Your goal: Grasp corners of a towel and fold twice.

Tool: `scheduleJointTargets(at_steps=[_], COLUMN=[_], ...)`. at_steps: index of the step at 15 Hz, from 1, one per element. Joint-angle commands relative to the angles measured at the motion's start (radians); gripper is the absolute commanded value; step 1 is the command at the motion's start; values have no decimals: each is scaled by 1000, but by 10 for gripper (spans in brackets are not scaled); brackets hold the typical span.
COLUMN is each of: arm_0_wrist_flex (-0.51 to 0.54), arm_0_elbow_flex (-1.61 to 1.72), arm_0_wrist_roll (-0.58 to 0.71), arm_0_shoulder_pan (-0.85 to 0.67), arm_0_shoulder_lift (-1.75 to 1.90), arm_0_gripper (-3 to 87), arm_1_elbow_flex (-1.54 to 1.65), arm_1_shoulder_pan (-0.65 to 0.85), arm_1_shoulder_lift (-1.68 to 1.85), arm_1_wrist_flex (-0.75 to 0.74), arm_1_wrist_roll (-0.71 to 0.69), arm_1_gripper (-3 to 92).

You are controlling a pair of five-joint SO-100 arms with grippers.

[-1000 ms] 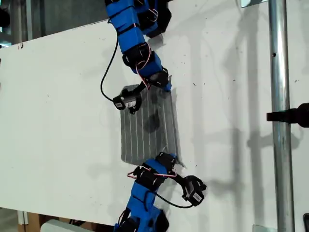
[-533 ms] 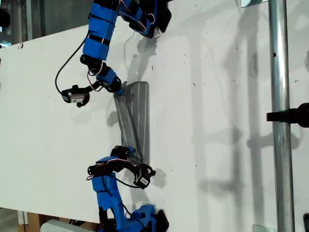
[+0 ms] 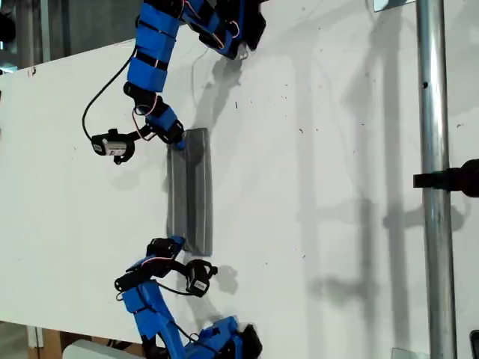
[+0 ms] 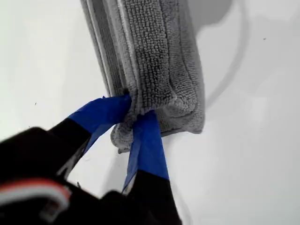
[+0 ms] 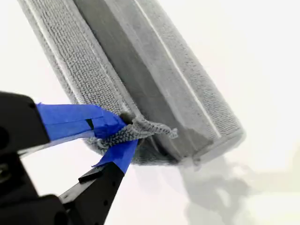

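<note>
Towel (image 3: 189, 191) lies on white table (image 3: 337, 187) as narrow folded strip, long axis running top to bottom in exterior view, left of table's centre there. My first gripper (image 4: 134, 114) clenched on corner (image 4: 123, 136) at one end, blue-taped fingers (image 4: 99, 114) pinching stacked layers. My second gripper (image 5: 121, 131) clenched on corner (image 5: 150, 126) at other end, bunched fabric between its tips. Cannot tell from wrist views which arm holds which end. One arm at strip's top end, other at bottom end, exterior view.

Folded towel (image 3: 189, 191) on white table (image 3: 337, 187)
</note>
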Motion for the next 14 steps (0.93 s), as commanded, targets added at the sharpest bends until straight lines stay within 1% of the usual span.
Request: scheduleJointTargets(at_steps=[1, 4, 5, 6, 8, 10, 11, 12, 13, 14], arm_0_wrist_flex=[-64, -77, -74, -74, -67, 9, 60, 123, 179, 238], arm_0_elbow_flex=[100, 77, 43, 20, 3, -2, 0, 6, 17, 35], arm_0_wrist_roll=[-71, -95, -91, -84, -77, -67, -64, -66, -71, -101], arm_0_shoulder_pan=[43, 81, 83, 86, 84, 74, 67, 67, 67, 72], arm_0_shoulder_lift=[34, -112, -173, -216, -241, -164, -94, -8, 94, 207], arm_0_gripper=[-7, -4, 15, 32, 54, 86, 108, 142, 170, 193], arm_1_elbow_flex=[83, 81, 58, 35, -23, -52, -55, -61, -67, -69], arm_1_shoulder_pan=[-5, -6, 3, 8, -5, -21, -26, -26, -26, -26], arm_1_shoulder_lift=[-23, -164, -215, -259, -302, -252, -169, -58, 67, 195], arm_1_wrist_flex=[-72, -117, -115, -106, -41, 46, 107, 189, 278, 374], arm_1_wrist_roll=[31, 49, 49, 49, 49, 77, 89, 115, 133, 175], arm_1_gripper=[-3, -3, -3, -3, -3, -3, 22, 110, 138, 147])
